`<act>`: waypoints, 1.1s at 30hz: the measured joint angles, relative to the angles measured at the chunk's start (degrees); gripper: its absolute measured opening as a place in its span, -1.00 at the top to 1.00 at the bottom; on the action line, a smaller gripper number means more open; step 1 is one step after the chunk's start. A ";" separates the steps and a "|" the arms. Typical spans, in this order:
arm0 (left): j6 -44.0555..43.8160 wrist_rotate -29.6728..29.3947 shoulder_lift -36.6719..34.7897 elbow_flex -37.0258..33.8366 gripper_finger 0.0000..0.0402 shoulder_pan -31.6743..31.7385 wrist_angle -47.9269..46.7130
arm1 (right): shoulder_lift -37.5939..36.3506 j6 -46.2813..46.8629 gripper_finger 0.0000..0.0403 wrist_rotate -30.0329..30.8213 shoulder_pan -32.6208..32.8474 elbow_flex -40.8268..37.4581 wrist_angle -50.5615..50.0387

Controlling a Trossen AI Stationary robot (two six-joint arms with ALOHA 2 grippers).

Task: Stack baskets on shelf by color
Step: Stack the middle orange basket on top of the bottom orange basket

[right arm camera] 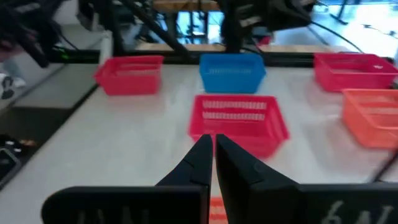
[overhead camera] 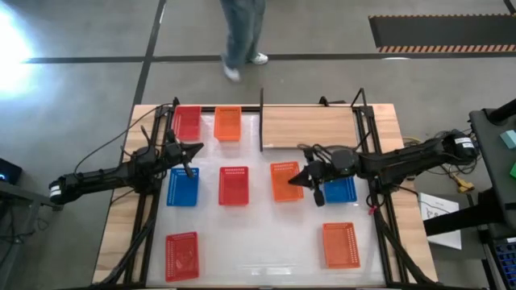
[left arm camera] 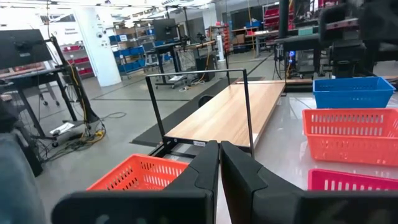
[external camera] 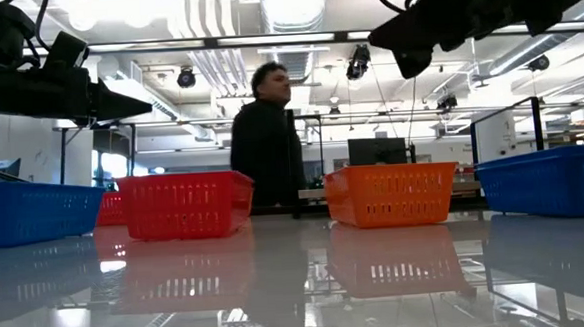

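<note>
Eight baskets show on the white table: red (overhead camera: pixel 187 122) and orange (overhead camera: pixel 228 123) at the far left, blue (overhead camera: pixel 182 186), red (overhead camera: pixel 234 184), orange (overhead camera: pixel 285 180) and blue (overhead camera: pixel 341 188) across the middle, and red (overhead camera: pixel 182 255) and orange (overhead camera: pixel 341 244) near the front. The light-wood shelf (overhead camera: pixel 310 126) stands at the far side with nothing on it. My left gripper (overhead camera: pixel 193 149) is shut and empty, raised between the far red basket and the middle blue one. My right gripper (overhead camera: pixel 297 179) is shut and empty, raised over the middle orange basket (external camera: pixel 392 193).
A person (overhead camera: pixel 242 32) walks on the floor beyond the table's far edge and shows behind the baskets in the low view (external camera: pixel 265 135). Black frame posts (overhead camera: pixel 262 121) stand at the shelf's ends. Bare tabletop (overhead camera: pixel 266 250) lies between the two front baskets.
</note>
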 joint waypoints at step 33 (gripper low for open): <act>-4.66 12.38 0.48 1.16 1.00 -0.96 3.06 | 27.51 6.96 -0.04 10.45 3.62 36.06 -54.89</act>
